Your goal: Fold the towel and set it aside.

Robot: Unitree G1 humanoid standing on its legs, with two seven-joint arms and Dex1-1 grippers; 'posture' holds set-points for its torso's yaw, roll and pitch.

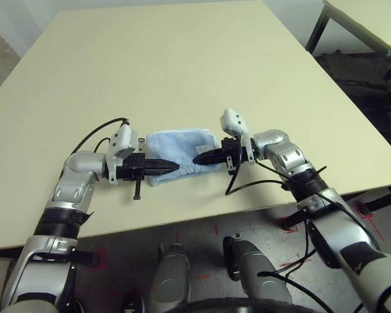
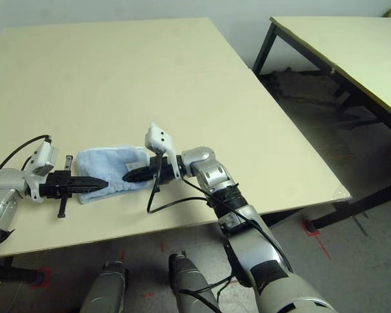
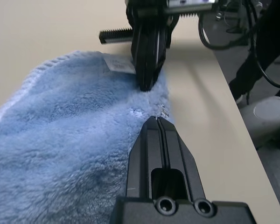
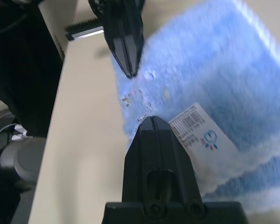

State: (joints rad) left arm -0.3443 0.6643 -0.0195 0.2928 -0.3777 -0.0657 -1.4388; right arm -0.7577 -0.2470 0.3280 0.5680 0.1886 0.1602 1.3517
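The towel lies folded on the table, near its front edge. The left gripper and right gripper point at each other over the towel's front edge. Both have their fingers fully closed with no cloth pinched between them; a white label faces up beside the right gripper.

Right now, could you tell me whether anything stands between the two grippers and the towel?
Nothing visible does: the left gripper and right gripper, both shut, already point their tips at the towel's near edge.
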